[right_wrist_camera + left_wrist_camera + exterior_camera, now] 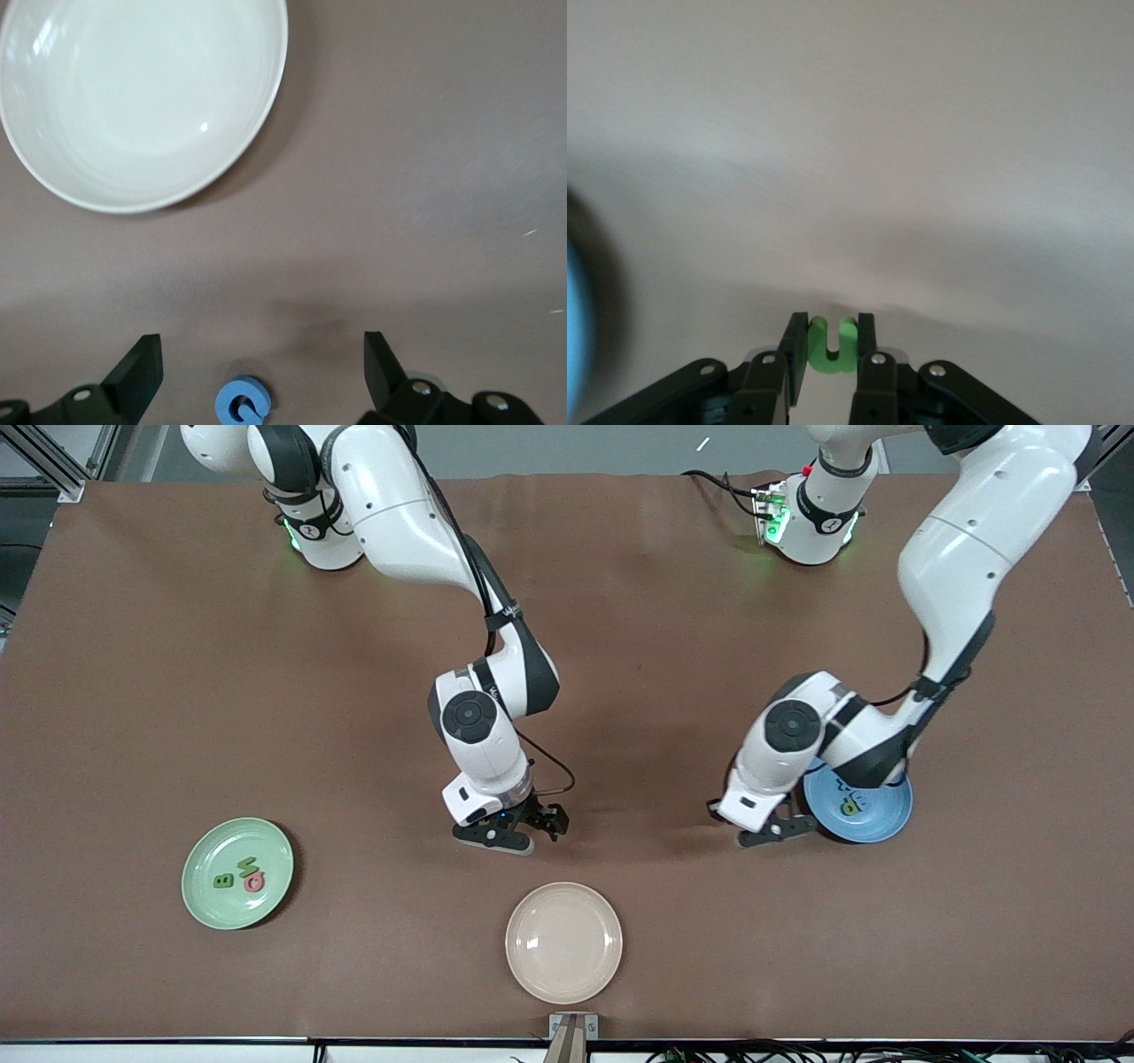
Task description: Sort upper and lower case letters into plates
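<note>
A brown matte desk (177, 691) carries three round glossy plates, with both arm bases at its edge farthest from the front camera.

Left hand (778, 831): clenched on a small bright green chunky letter (833, 345), pinched between the two black fingers (796, 352). In the left wrist view the piece shows two prongs with a slot between them; which character it is cannot be told. The hand sits low, just beside the rim of the sky blue plate (886, 819), on the side toward the right arm. That plate holds a green P-shaped letter (850, 806) and something blue next to it, partly hidden by the arm. Judgement: the grip has been made on the bare desk and the short carry into the adjoining blue plate is the step in hand, if the letter belongs with that group.

Right hand (523, 834): released, fingers spread wide. A small blue curled letter, possibly a G, (242, 403) lies flat on the desk between them in the right wrist view, untouched. The cream-beige plate (563, 942) lies empty just past this hand, nearer the front camera. Judgement: the wide stance is a straddle ahead of closing.

The pale green plate (237, 873), well away toward the right arm's end, holds three letters: a green B (222, 881), a green zigzag piece (248, 865) and a pink ring-shaped one (255, 883).
</note>
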`<state>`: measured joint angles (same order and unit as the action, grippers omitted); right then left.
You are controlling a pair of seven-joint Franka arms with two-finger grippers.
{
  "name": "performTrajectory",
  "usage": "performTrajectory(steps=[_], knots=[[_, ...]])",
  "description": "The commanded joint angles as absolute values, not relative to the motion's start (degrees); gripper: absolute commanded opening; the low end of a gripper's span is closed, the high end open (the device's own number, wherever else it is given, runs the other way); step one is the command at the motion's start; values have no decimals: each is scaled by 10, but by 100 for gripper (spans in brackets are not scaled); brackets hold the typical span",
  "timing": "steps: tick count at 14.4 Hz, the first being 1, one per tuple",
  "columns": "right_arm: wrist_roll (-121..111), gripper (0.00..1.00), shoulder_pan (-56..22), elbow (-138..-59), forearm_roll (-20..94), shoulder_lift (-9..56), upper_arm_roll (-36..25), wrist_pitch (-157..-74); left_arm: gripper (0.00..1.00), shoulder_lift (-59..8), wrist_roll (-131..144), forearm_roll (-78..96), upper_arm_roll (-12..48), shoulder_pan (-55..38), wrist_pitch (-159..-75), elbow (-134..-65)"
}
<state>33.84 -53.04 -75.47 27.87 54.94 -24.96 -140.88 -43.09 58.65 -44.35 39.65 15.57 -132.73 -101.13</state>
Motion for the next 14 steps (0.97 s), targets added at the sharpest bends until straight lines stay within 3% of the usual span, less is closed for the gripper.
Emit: performTrajectory(steps=[1,4,8,11,14], knots=[[333,100,-535,-751,243,562,-243,-1421,0,-388,533,-453,416,193,-1264,-1028],[333,97,-540,-751,232,576,-231,-1441,0,-371,453,-445,438,251,-1238,-1034],[335,86,-555,-751,231,584,-230,-1451,0,-372,357,-437,499,387,-1237,-1061],[333,70,-562,-751,223,584,-230,-1451,0,-371,309,-437,507,430,-1237,-1075],[333,48,-563,-752,221,584,-231,-1455,1,-372,292,-437,506,452,-1237,-1086]])
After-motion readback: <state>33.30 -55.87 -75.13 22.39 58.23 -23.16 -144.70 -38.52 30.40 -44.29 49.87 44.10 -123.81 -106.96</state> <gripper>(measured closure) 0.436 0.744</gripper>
